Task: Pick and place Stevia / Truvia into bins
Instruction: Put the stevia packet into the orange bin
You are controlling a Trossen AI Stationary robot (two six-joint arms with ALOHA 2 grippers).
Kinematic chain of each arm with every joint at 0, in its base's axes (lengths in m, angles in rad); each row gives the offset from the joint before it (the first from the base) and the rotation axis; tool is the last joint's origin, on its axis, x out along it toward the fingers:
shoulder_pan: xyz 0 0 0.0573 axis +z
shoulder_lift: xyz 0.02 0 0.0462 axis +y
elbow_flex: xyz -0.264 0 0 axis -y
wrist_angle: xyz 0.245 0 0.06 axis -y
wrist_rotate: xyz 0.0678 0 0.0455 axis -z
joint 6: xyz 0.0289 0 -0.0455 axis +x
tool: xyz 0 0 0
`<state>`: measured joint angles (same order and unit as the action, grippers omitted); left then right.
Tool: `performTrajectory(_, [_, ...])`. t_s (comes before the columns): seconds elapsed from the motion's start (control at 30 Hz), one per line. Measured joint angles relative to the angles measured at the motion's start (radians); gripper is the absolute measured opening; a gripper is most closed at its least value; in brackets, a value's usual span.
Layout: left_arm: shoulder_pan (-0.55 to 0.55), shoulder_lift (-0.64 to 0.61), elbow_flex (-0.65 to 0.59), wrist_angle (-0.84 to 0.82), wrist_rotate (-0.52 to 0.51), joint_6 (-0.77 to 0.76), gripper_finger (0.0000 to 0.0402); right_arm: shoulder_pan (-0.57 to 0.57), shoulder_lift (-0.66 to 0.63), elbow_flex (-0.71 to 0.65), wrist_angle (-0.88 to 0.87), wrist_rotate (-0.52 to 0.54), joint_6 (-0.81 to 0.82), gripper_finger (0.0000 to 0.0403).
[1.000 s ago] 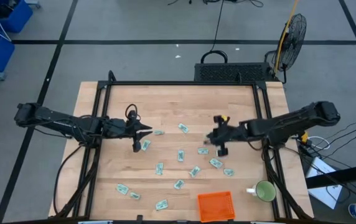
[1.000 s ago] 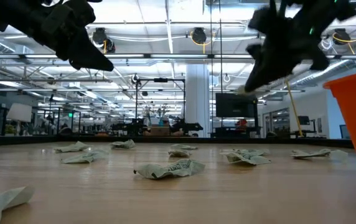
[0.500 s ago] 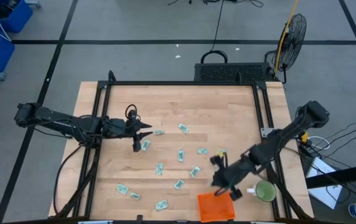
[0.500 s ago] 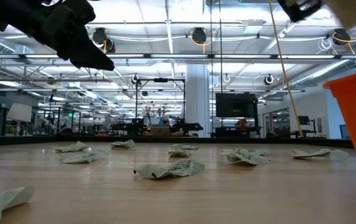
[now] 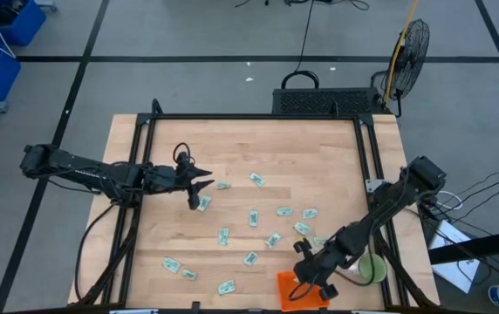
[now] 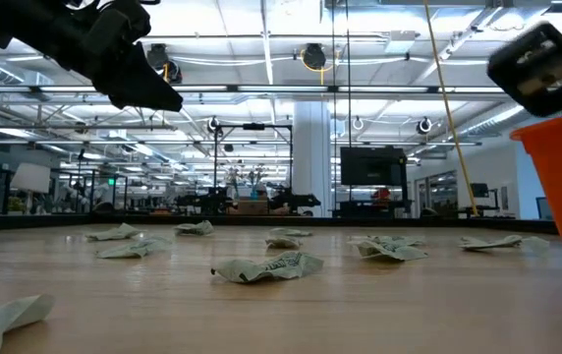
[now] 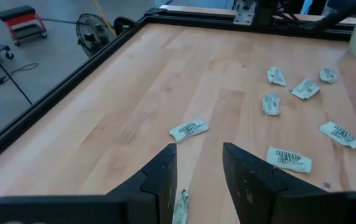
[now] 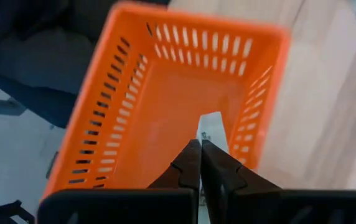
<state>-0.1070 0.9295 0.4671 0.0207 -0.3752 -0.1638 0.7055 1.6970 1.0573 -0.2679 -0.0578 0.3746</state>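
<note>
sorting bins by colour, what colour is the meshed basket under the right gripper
Bright orange basket, slotted walls; the right wrist view shows it best.

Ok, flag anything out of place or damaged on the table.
Nothing damaged. The sachets lie scattered and crumpled across the table, which suits the job. The basket stands upright at the near edge.

The left arm is reaching in from the table's left side, stretched out nearly flat toward the middle. The left gripper [image 5: 204, 181] is hanging above the tabletop with its two dark fingers [image 7: 162, 180] standing apart, nothing between them. The right arm is bending down from the table's right edge toward the near side, its forearm slanting steeply. The right gripper [image 5: 305, 281] is pointing downward with its fingers [image 8: 190, 167] pressed together, pinching a small white sachet [image 8: 213, 126] at their tips.
</note>
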Motion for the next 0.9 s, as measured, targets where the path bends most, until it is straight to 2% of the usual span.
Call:
performTrajectory(0.17, [0.0, 0.0, 0.0, 0.001, 0.0, -0.002, 0.0136, -0.001, 0.05, 0.0, 0.005, 0.002, 0.054, 0.001])
performTrajectory(0.43, [0.0, 0.0, 0.0, 0.0, 0.0, -0.002, 0.0136, -0.008, 0.033, 0.0, 0.01, 0.002, 0.051, 0.0074])
performTrajectory(0.57, [0.0, 0.0, 0.0, 0.002, 0.0, -0.002, 0.0136, -0.008, -0.012, 0.0, 0.011, 0.002, 0.052, 0.0092])
performTrajectory(0.77, [0.0, 0.0, 0.0, 0.03, 0.008, -0.006, 0.0136, -0.007, -0.126, 0.0, 0.009, 0.011, 0.059, 0.0092])
performTrajectory(0.9, [0.0, 0.0, 0.0, 0.034, 0.008, -0.005, 0.0136, -0.008, -0.192, 0.0, -0.009, 0.089, 0.027, 0.009])
